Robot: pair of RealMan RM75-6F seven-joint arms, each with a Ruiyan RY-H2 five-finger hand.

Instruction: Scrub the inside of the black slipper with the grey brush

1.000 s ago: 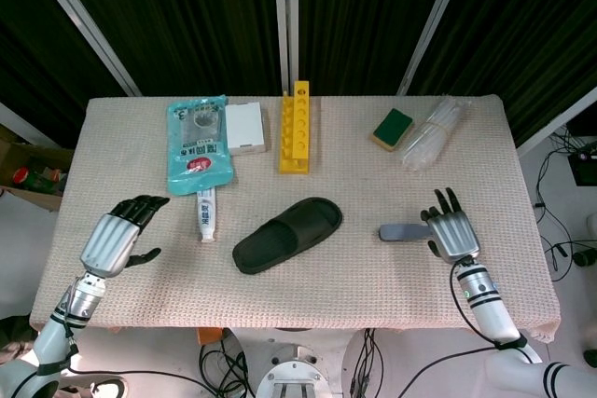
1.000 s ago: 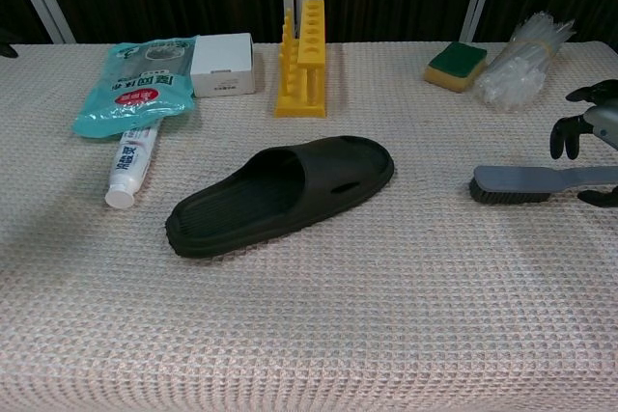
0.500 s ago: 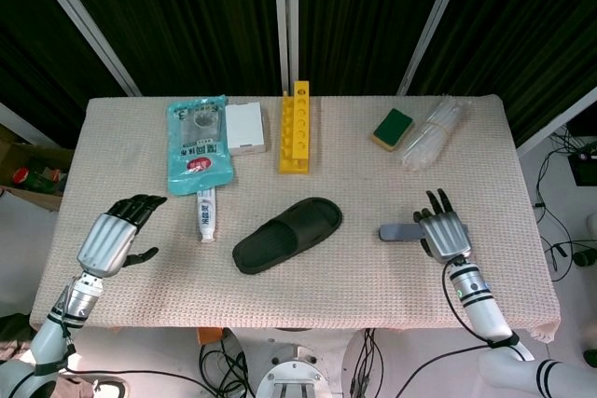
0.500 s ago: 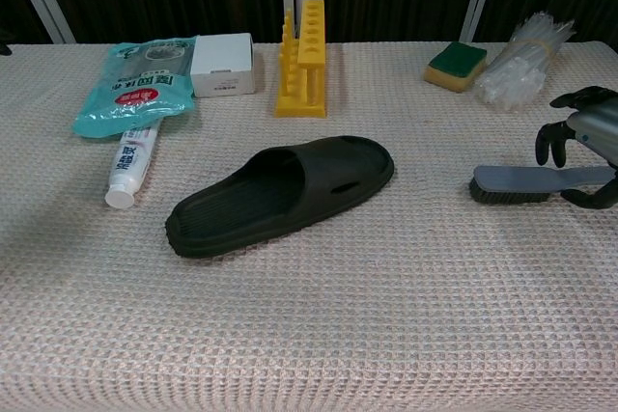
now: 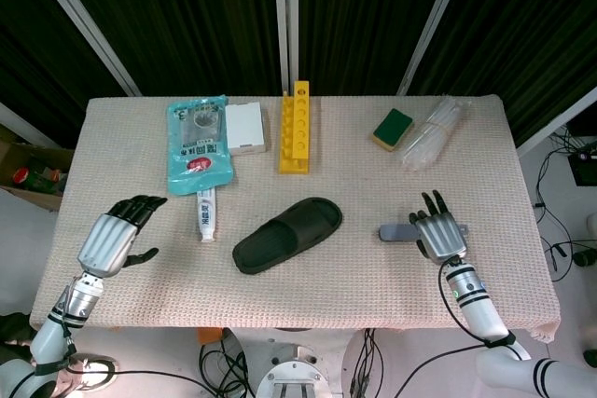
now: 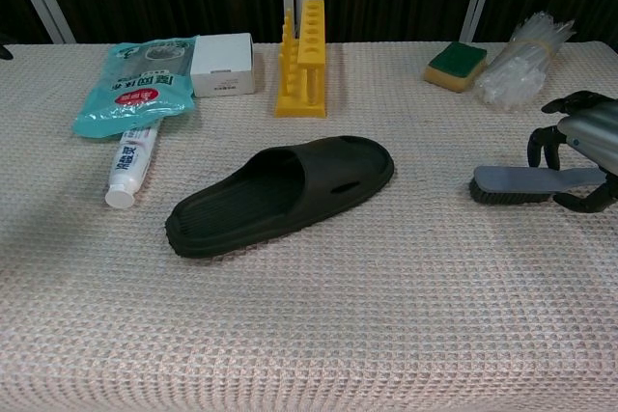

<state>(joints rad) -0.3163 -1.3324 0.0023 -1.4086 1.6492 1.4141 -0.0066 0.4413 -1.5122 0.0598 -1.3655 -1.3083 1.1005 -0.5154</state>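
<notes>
Half the grey brush (image 6: 529, 183) hides under right hand (image 6: 579, 142).

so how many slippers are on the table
1. The single black slipper lies near the middle of the table, between the toothpaste tube and the grey brush. No second slipper shows in either view.

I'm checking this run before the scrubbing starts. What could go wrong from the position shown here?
The right robot hand is over the handle end of the grey brush with fingers apart, not yet gripping; closing off-center could tip or push the brush. The black slipper lies loose on the table cloth and the left robot hand is well away from it, so scrubbing may slide it toward the toothpaste tube.
</notes>
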